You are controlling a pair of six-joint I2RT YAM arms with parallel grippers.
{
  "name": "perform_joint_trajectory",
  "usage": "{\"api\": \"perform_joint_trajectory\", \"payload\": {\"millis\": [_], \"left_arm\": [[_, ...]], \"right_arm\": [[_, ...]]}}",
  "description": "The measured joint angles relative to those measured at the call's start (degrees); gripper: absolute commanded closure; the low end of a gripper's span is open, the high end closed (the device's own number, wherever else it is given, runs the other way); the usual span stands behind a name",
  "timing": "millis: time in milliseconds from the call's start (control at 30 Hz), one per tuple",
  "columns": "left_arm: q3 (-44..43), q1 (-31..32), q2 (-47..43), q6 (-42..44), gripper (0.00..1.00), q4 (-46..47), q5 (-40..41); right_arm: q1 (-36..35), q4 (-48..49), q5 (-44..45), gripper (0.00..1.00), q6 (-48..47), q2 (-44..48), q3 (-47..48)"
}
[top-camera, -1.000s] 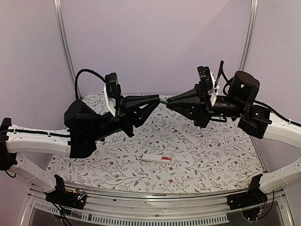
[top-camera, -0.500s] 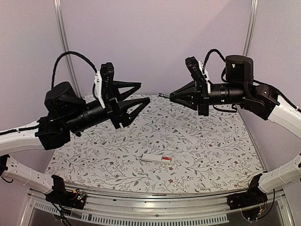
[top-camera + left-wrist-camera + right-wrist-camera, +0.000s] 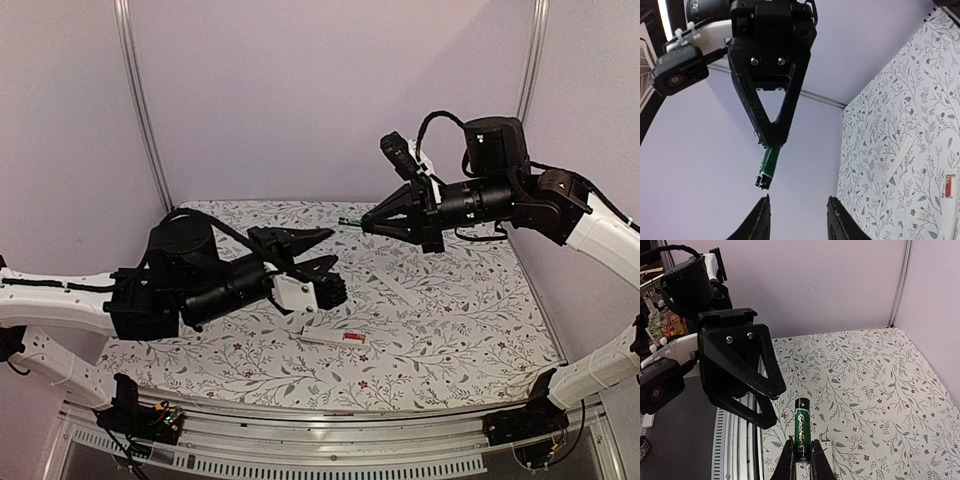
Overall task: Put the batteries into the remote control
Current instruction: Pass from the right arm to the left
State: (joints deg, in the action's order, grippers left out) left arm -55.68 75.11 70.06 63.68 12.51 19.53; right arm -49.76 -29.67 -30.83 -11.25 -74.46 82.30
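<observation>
My right gripper [image 3: 363,222] is shut on a green-labelled battery [image 3: 347,220] and holds it high above the table, pointing left. In the right wrist view the battery [image 3: 802,434] stands up between my fingertips [image 3: 788,460]. My left gripper [image 3: 330,249] is open and empty, lower and to the left of the battery, its jaws well apart [image 3: 799,215]. The left wrist view shows the battery [image 3: 767,167] just above its left fingertip. The white remote control [image 3: 335,337] lies flat on the table near the front, with a red patch near its right end.
A thin white cover strip [image 3: 404,290] lies on the floral tablecloth [image 3: 450,330] right of centre, also in the left wrist view [image 3: 902,153]. Purple walls close the back and sides. A metal rail [image 3: 330,438] runs along the near edge.
The two grippers were tip to tip a second ago. My left gripper has rolled and dropped toward the table, open. My right gripper has dropped slightly, keeping the battery.
</observation>
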Motion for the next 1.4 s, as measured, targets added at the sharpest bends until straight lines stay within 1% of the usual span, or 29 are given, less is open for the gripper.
{"api": "perform_joint_trajectory", "payload": {"millis": [100, 267, 333, 367, 467, 600, 667, 733, 867, 967, 1033, 1067, 1133, 1167, 1233, 1400], "left_arm": [[0.6, -0.1, 0.5, 4.6, 0.59, 2.3, 1.2], [1.3, -1.2, 0.4, 7.7, 0.4, 5.8, 0.9], [1.5, -1.9, 0.3, 7.9, 0.37, 6.4, -0.1], [1.6, -2.4, 0.2, 7.8, 0.37, 6.6, -0.9], [1.7, -4.3, -0.1, 7.4, 0.42, 6.5, -3.1], [1.4, -7.3, -0.5, 4.9, 0.41, 4.8, -7.5], [-0.2, -8.9, -0.7, 1.4, 0.41, 1.3, -11.7], [-2.0, -10.8, -0.8, -3.3, 0.38, -1.3, -17.6], [-2.7, -14.0, -2.6, -14.6, 0.38, -1.7, -28.4], [-3.1, -14.2, -2.8, -20.0, 0.37, -2.2, -33.6], [-4.2, -14.2, -2.3, -22.5, 0.38, -3.5, -36.1], [-4.7, -14.2, -2.0, -23.2, 0.41, -3.9, -36.9], [-5.8, -14.2, -1.4, -24.8, 0.51, -4.3, -38.4], [-6.1, -14.2, -1.1, -25.4, 0.54, -4.3, -39.1], [-6.4, -14.2, -0.8, -26.6, 0.55, -4.1, -40.2], [-7.4, -14.2, 1.0, -28.9, 0.53, -3.9, -41.4]], "right_arm": [[0.0, 0.0, -0.6, 1.0, 0.1, -0.3, 0.0], [0.0, 0.0, -1.4, 1.0, 0.3, -0.8, 0.0], [0.0, 0.0, -1.5, 1.0, 0.4, -0.8, 0.0], [0.0, 0.0, -1.6, 1.0, 0.5, -0.8, 0.0], [0.0, 0.0, -2.3, 1.0, 0.8, -0.8, -0.1], [0.0, 0.1, -3.9, 1.0, 0.9, -0.8, -0.8], [0.0, 0.4, -5.4, 1.0, 0.6, -0.6, -2.0], [0.0, 0.4, -6.7, 1.0, 0.1, -0.2, -3.0], [0.0, 0.7, -8.6, 1.0, -0.7, 1.4, -3.6], [0.0, 1.3, -9.1, 1.0, -1.3, 2.4, -3.6], [0.0, 1.7, -9.5, 1.0, -1.6, 2.7, -3.6], [0.0, 1.7, -9.7, 1.0, -1.7, 2.7, -3.6], [0.0, 1.8, -10.1, 1.0, -1.7, 2.7, -3.6], [0.0, 1.8, -10.2, 1.0, -1.8, 2.7, -3.6], [0.0, 1.9, -10.3, 1.0, -1.9, 2.7, -3.6], [0.0, 1.9, -10.4, 1.0, -1.9, 2.7, -3.6]]}}
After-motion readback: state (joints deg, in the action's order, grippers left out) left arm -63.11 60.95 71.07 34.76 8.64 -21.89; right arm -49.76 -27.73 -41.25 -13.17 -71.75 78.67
